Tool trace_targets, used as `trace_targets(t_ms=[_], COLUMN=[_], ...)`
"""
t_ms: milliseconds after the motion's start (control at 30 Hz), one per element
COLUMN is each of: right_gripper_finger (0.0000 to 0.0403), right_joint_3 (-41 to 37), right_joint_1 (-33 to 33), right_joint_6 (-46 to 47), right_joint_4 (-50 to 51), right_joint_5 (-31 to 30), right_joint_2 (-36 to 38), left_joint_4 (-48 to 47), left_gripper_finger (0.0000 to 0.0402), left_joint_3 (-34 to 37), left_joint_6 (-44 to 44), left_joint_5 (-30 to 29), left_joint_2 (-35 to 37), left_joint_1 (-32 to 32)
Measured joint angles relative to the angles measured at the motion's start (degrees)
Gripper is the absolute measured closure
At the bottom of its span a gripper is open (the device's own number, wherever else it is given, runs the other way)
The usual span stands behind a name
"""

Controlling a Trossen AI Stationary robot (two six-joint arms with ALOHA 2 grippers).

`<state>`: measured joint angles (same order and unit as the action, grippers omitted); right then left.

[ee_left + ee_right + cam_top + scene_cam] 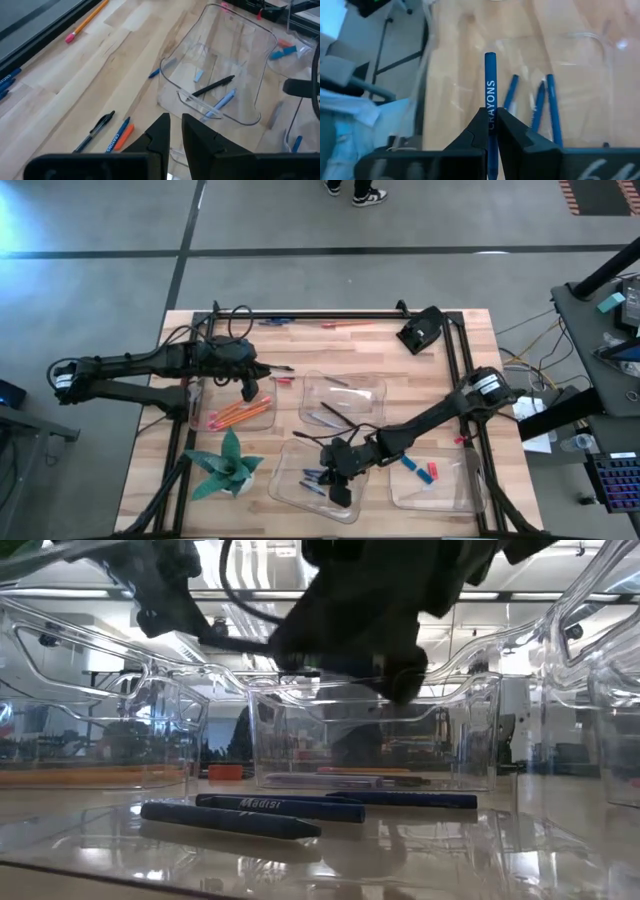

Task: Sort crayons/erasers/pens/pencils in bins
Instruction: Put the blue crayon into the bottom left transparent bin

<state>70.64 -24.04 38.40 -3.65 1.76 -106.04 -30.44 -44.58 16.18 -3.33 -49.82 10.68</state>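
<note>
A blue crayon [490, 95] is pinched in the right hand [340, 483] above the near bin [290, 485]. The left hand [249, 388], fingers nearly together and empty, hovers over the pencils [238, 414].

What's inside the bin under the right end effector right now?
The bin holds several blue crayons lying flat. The right end effector is above it, gripping one more blue crayon. The arm hides part of the bin floor.

Light wood table [280, 345]: four clear bins [345, 400], green paper plant [228, 465], loose pencils [345, 325].
</note>
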Motion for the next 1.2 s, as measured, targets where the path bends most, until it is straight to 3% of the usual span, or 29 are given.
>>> trace_targets(t_ms=[500,867,1200], right_gripper_finger=[0.0385,0.0367,0.0365], right_joint_3=[0.5,0.5,0.5], right_joint_1=[-0.9,-2.2,-2.2], right_joint_6=[1.5,-15.6,-18.3], right_joint_4=[0.4,0.4,0.1], right_joint_5=[-3.9,-3.2,-4.8], right_joint_2=[-1.8,-2.0,-4.5], left_joint_4=[-0.2,-0.2,-0.2], left_gripper_finger=[0.0367,0.0367,0.0367], left_joint_3=[0.0,0.0,0.0], left_joint_6=[1.5,1.5,1.5], left_joint_5=[0.2,0.2,0.1], left_joint_2=[0.0,0.0,0.0], left_joint_1=[-0.3,-0.3,-0.3])
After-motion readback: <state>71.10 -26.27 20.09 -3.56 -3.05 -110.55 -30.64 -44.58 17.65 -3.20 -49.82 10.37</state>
